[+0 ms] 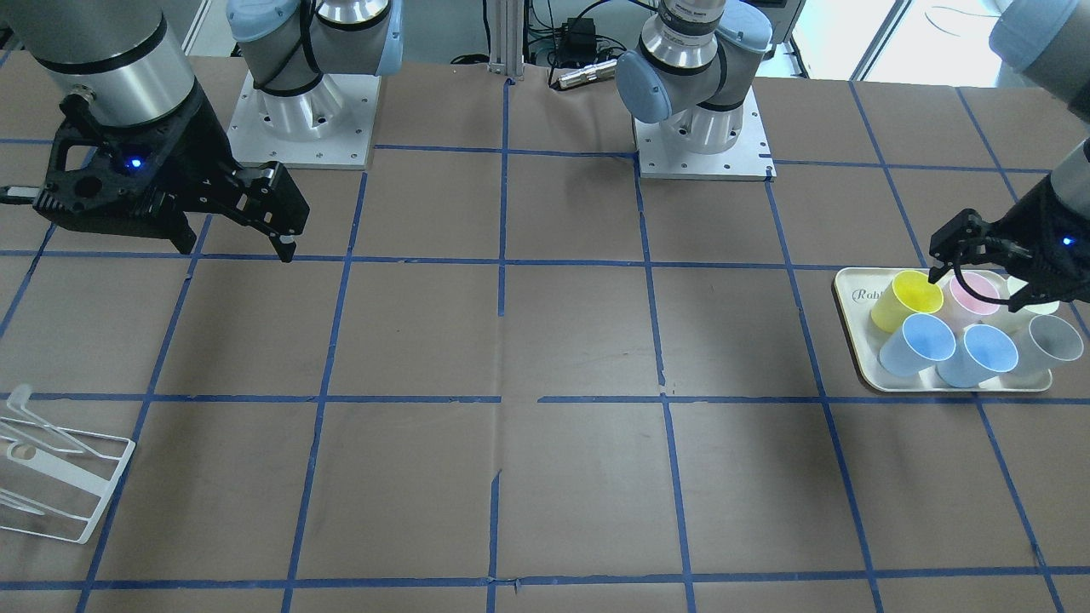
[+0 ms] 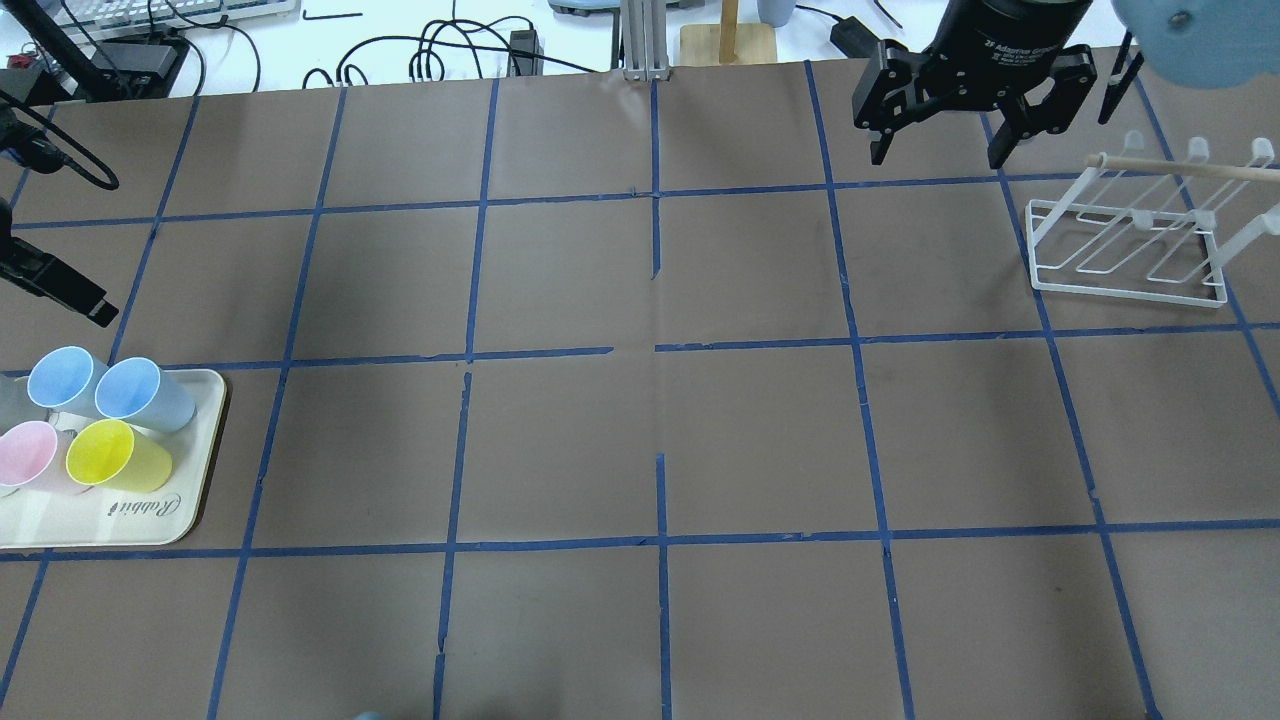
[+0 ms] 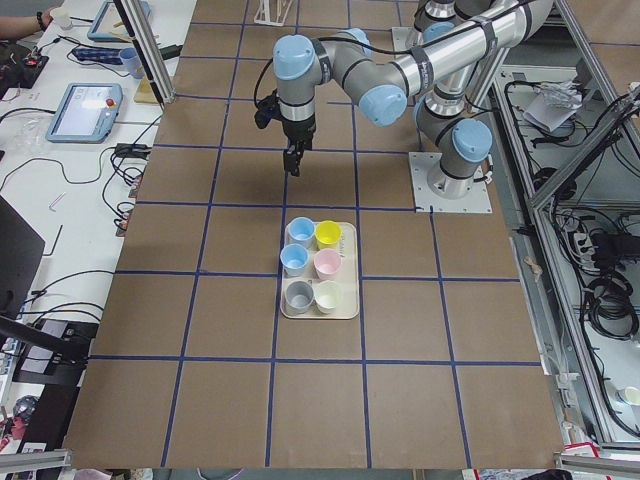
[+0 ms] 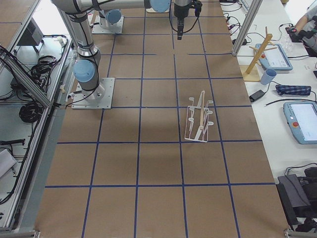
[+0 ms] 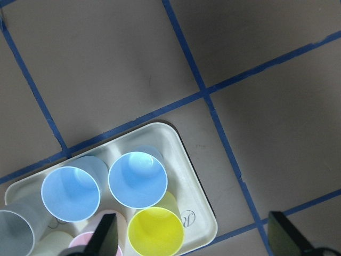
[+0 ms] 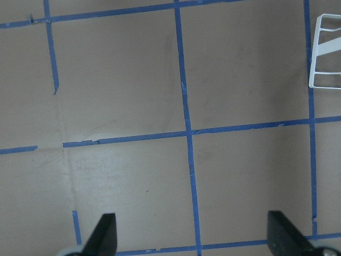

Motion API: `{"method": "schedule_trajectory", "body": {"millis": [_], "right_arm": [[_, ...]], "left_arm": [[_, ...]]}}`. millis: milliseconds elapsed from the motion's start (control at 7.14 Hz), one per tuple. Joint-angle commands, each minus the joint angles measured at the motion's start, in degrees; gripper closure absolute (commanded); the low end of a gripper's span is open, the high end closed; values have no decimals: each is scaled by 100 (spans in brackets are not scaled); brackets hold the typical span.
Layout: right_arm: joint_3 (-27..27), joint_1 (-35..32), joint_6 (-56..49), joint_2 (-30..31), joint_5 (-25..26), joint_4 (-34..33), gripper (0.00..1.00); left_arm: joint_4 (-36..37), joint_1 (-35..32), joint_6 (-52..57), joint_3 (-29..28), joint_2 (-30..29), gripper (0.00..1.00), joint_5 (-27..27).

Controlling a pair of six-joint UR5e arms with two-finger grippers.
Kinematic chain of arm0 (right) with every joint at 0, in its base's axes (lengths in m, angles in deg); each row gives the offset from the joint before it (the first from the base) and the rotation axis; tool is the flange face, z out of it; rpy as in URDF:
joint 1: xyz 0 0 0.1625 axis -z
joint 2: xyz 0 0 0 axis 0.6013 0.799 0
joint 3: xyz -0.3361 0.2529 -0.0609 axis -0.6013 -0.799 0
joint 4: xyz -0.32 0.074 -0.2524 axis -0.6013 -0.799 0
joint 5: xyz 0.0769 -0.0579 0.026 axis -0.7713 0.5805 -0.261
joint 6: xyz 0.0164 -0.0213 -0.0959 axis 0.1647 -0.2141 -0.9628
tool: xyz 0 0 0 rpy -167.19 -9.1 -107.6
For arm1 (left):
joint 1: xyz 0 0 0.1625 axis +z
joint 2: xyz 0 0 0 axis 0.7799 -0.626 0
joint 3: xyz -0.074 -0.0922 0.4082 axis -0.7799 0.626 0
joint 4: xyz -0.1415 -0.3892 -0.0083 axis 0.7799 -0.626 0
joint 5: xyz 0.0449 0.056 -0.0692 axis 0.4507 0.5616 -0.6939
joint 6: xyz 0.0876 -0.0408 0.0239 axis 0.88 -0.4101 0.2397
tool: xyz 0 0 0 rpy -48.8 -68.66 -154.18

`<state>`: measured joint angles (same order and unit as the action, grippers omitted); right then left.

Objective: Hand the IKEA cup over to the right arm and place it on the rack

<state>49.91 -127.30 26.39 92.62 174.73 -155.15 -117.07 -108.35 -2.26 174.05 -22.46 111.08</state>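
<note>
Left wrist-mounted: IKEA cup [image 5: 137, 179] stands in tray [image 5: 185, 180].

Pale-blue IKEA cup [image 5: 137, 180] upright on tray [image 5: 184, 173]

The brown table [image 2: 750, 440], taped in blue squares, carries a cream tray [image 2: 60, 527] and a white rack [image 2: 1130, 245].

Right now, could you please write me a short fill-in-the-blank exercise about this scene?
The cream tray holds ___ cups in all.
Of these, ___ are light blue.
The left gripper hovers open above the ___.
The right gripper is open; the white rack holds ___ cups.
Missing: six; two; tray; no.
</note>
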Motion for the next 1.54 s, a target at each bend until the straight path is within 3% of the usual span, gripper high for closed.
{"method": "schedule_trajectory", "body": {"millis": [0, 1401], "right_arm": [[0, -1, 0, 0, -1, 0, 0], [0, -1, 0, 0, -10, 0, 0]], "left_arm": [[1381, 312, 632, 714, -178, 0, 4], [1483, 710, 1495, 648, -670, 0, -207]]}}
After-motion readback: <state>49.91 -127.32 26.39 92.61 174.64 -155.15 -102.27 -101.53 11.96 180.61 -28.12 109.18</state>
